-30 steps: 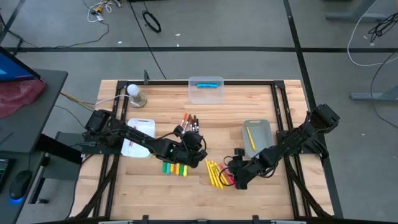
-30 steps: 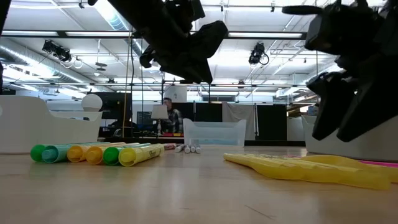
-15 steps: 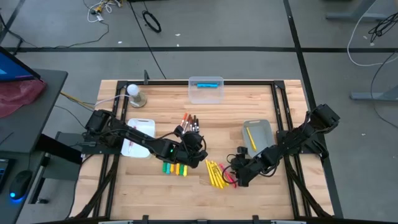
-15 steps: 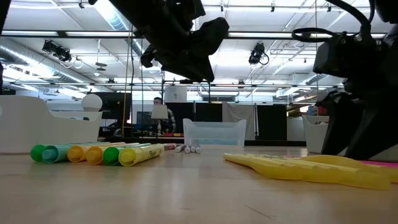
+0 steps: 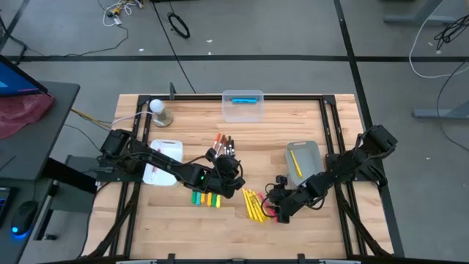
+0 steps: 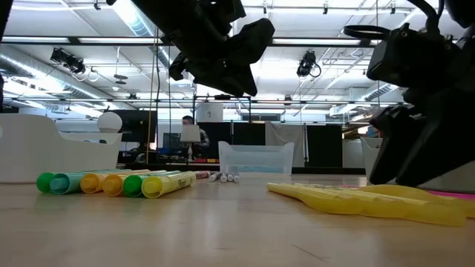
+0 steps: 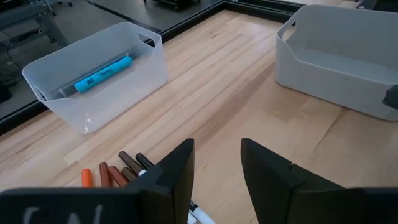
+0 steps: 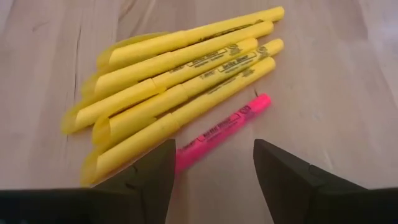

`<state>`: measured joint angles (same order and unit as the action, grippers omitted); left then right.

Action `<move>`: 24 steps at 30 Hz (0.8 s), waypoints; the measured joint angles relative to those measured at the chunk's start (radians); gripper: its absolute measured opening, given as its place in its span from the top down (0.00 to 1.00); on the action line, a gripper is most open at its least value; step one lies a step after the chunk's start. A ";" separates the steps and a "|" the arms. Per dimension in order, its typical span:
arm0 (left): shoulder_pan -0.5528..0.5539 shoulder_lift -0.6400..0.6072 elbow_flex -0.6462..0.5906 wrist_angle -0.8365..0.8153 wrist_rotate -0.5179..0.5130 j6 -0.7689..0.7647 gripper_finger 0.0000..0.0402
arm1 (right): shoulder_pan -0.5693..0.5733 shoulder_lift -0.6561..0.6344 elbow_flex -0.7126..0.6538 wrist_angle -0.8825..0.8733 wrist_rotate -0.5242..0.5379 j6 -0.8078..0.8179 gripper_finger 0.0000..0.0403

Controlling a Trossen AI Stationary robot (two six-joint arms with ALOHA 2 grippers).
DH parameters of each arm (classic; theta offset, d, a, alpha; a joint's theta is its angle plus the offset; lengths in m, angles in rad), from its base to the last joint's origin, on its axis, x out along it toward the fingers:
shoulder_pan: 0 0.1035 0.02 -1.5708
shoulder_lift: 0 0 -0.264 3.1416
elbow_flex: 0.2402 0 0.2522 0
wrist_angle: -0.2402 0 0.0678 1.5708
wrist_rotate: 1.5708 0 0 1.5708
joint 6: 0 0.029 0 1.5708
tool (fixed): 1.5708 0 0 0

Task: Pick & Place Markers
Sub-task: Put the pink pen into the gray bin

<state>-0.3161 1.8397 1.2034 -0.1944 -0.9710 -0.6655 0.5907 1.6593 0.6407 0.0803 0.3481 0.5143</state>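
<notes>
Overhead view: even, diffuse light, no hard shadows; counter [image 5: 183, 132] wood reads bright, only faint soft shade under arms. Low view: strong backlight from ceiling strip lights [image 6: 141, 26], so arms show as near-black silhouettes w/ no detail; near counter surface soft, bkgd room somewhat hazy. Slight sheen on the clear bin [image 6: 256, 158]. Left wrist view: bright, sharp on bins, own pincer [image 7: 216, 171] fingers blurred in foreground. Right wrist view: yellow markers [image 8: 180, 81] crisp w/ short soft shadows, pincer [image 8: 214, 168] fingers [image 8: 289, 177] dark and out of focus.
</notes>
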 joint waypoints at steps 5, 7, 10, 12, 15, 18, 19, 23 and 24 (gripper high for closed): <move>0.000 0.000 0.000 0.000 0.000 0.000 0.66 | 0.000 0.020 0.000 -0.001 0.002 -0.024 0.45; 0.000 0.000 0.000 0.000 0.000 0.000 0.66 | 0.000 0.019 0.000 -0.009 0.005 -0.025 0.46; 0.000 0.000 0.000 0.000 0.000 0.006 0.66 | 0.000 0.018 0.001 -0.030 0.011 -0.025 0.49; 0.000 0.000 0.000 0.000 0.000 0.008 0.66 | 0.000 0.018 0.002 -0.040 0.012 -0.022 0.51; 0.000 0.000 0.000 0.000 0.000 0.008 0.66 | 0.000 0.017 0.002 -0.046 0.012 -0.022 0.57; 0.001 0.000 0.000 0.000 0.000 0.008 0.66 | -0.001 0.017 0.002 -0.052 0.012 -0.022 0.66; 0.001 0.000 0.000 0.000 0.000 0.008 0.66 | -0.002 0.017 0.002 -0.055 0.012 -0.022 0.69; 0.001 0.000 0.000 0.000 0.000 0.008 0.66 | -0.014 0.016 0.002 -0.062 0.003 -0.022 0.84; 0.001 0.000 0.000 0.000 0.000 0.008 0.66 | -0.017 0.016 0.002 -0.065 -0.001 -0.022 0.88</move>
<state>-0.3149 1.8397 1.2034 -0.1947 -0.9714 -0.6579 0.5740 1.6752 0.6430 0.0158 0.3472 0.4919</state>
